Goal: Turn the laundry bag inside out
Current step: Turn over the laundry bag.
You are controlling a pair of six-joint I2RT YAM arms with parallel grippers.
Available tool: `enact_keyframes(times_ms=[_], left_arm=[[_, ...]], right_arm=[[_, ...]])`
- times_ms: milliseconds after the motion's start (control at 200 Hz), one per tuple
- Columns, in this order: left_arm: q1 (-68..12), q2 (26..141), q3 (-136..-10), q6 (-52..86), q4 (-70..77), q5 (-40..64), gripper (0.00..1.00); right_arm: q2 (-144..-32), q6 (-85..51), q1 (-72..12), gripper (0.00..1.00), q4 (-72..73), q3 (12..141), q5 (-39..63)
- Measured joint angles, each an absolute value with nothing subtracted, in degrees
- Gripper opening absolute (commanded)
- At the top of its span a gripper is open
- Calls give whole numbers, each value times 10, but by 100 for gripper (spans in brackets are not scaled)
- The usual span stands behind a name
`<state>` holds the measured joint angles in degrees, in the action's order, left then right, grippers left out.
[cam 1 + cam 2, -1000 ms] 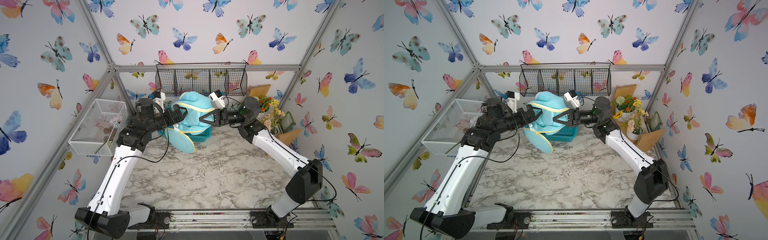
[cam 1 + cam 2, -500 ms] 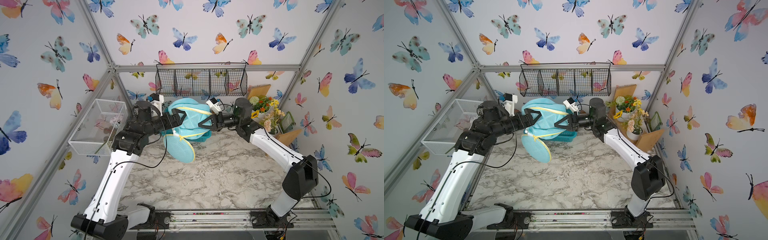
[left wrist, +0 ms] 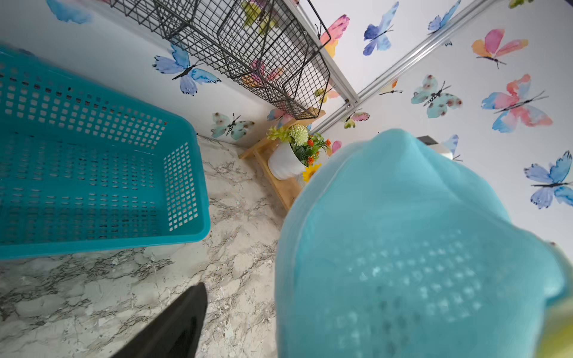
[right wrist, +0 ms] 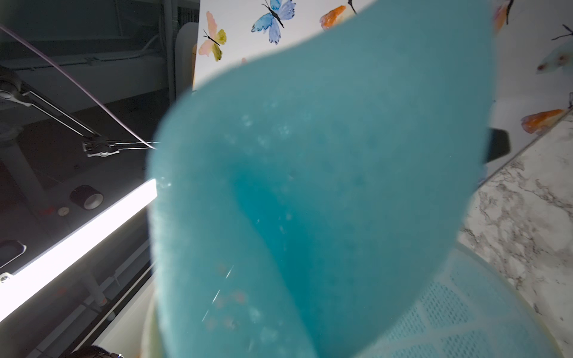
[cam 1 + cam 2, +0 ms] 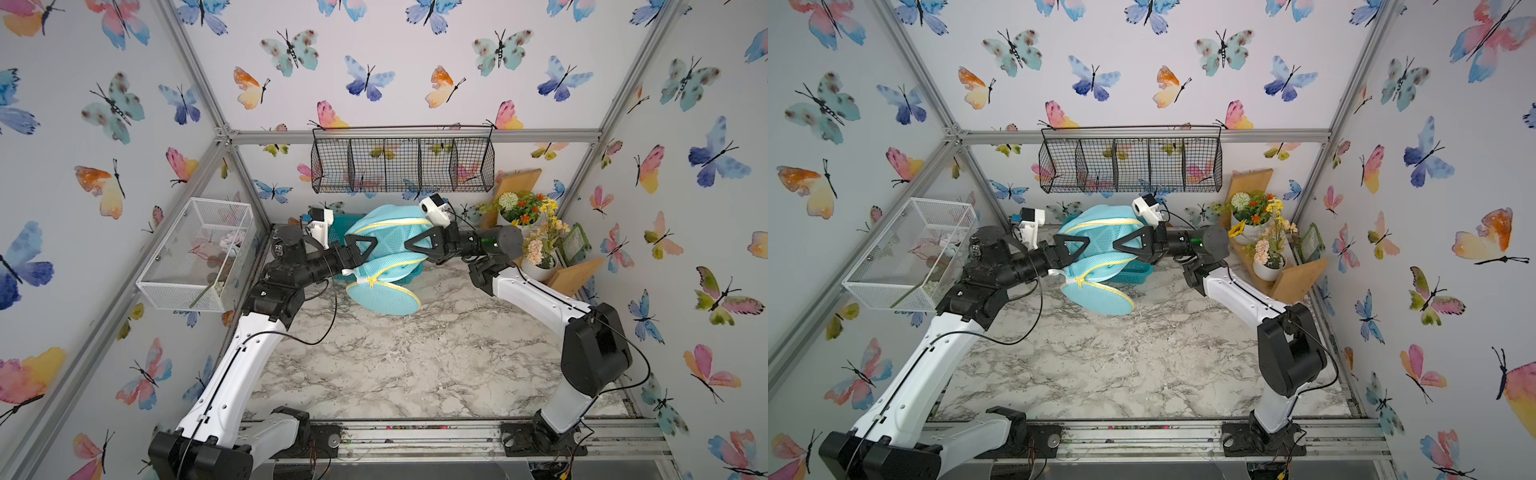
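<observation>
The laundry bag (image 5: 386,232) (image 5: 1096,232), light turquoise mesh with yellow piping, hangs in the air at the back of the table between my two grippers. One round end (image 5: 382,297) droops below them, and a white loop (image 5: 370,281) shows at the pinched seam. My left gripper (image 5: 365,255) (image 5: 1077,257) stands open against the bag's left side. One black finger (image 3: 178,322) is clear of the mesh (image 3: 418,248); the other is hidden by it. My right gripper (image 5: 409,245) (image 5: 1119,245) is shut on the bag's right side, and mesh (image 4: 325,186) covers its wrist view.
A teal plastic slotted basket (image 3: 93,173) (image 5: 338,224) stands right behind the bag. A black wire basket (image 5: 401,166) hangs on the back wall above. A white mesh bin (image 5: 195,253) juts from the left wall. Flower pots (image 5: 528,220) on wooden shelves fill the back right corner.
The bag has sagged lower between the grippers. Its hanging round end has dropped and swung to the right. Both grippers have shifted only slightly.
</observation>
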<state>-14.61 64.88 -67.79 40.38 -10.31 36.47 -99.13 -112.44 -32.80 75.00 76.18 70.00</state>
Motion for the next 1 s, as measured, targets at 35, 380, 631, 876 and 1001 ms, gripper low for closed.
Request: enact_keyframes(times_ms=[35,380,631,876,1001], left_arm=[[-143,648,-678,406,-98,375,99],[-131,634,-802,410,-145,434,99],[-131,636,-908,365,-229,436,99],[-158,743,-1129,237,-423,328,99],[-300,791,-1218,143,-513,162,99]], right_arm=[[-992,-1139,-328,3,774,756,695],[-995,-1150,-302,3,767,718,697],[-997,-1118,-299,3,712,718,707],[-990,-982,-299,3,518,738,728],[-984,-898,-299,3,400,771,736]])
